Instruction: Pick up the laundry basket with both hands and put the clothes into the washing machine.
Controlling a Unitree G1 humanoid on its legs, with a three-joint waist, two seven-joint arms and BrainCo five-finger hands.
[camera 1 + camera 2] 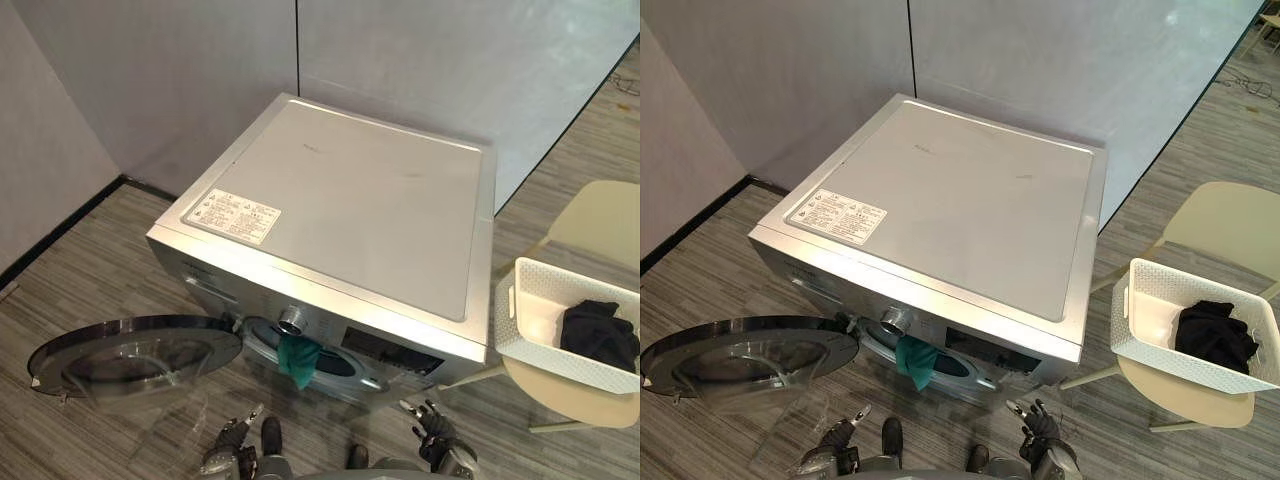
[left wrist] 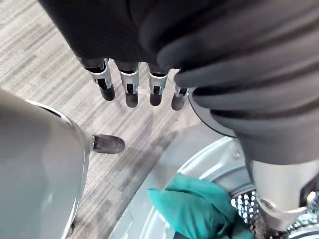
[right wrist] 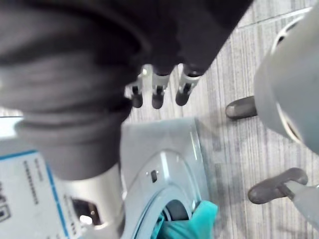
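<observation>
So left hand [image 1: 228, 452] and right hand [image 1: 436, 437] hang empty, fingers [image 2: 131, 95] straight, teal cloth [image 1: 298, 360] drooping from the washing machine [image 1: 350, 200] just past the fingertips, laundry basket [image 1: 521, 312] with black clothes [image 1: 598, 335] on a chair [image 1: 595, 225] well right of them.

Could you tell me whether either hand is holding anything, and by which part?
Nothing is held: the left hand and right hand are open and empty; the laundry basket sits on the chair.

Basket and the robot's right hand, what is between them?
In the left eye view, bare floor and one chair leg lie between the right hand and the basket.
</observation>
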